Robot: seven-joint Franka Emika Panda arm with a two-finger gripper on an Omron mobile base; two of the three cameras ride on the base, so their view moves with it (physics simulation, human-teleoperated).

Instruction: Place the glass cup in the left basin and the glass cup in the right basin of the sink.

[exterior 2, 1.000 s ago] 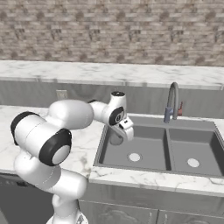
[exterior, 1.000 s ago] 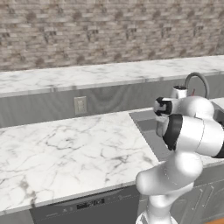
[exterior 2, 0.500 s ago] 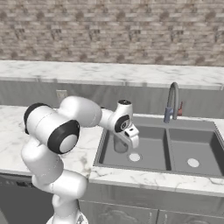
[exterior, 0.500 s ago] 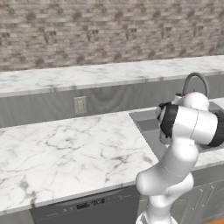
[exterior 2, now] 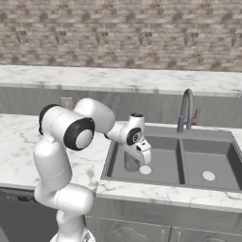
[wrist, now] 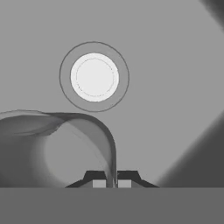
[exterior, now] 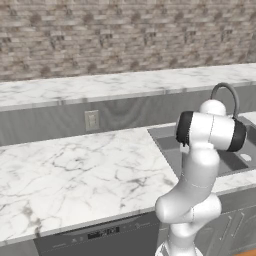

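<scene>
The dark grey double-basin sink [exterior 2: 109, 160] is set into the marble counter, with a thin divider between its basins. My gripper [exterior 2: 143, 157] reaches down into the left basin, shut on the rim of a clear glass cup [exterior 2: 131, 163]. In the hand view the cup's wall [wrist: 65, 144] curves off to the left from between my fingertips [wrist: 99, 183], just above the basin floor. The left basin's pale round drain [wrist: 94, 76] lies beyond the cup. In the left base view my own arm hides the gripper and most of the sink [exterior: 167, 145].
The slim curved faucet [exterior 2: 186, 109] stands behind the divider, with a small red object [exterior 2: 194, 117] beside it. The right basin's drain [exterior 2: 208, 176] is bare. Marble counter [exterior: 75, 170] stretches to the left. A wall outlet [exterior: 91, 120] sits on the grey backsplash.
The hand has come down from above the sink's left edge into the left basin, carrying the cup. The elbow has swung up and away from the cameras.
</scene>
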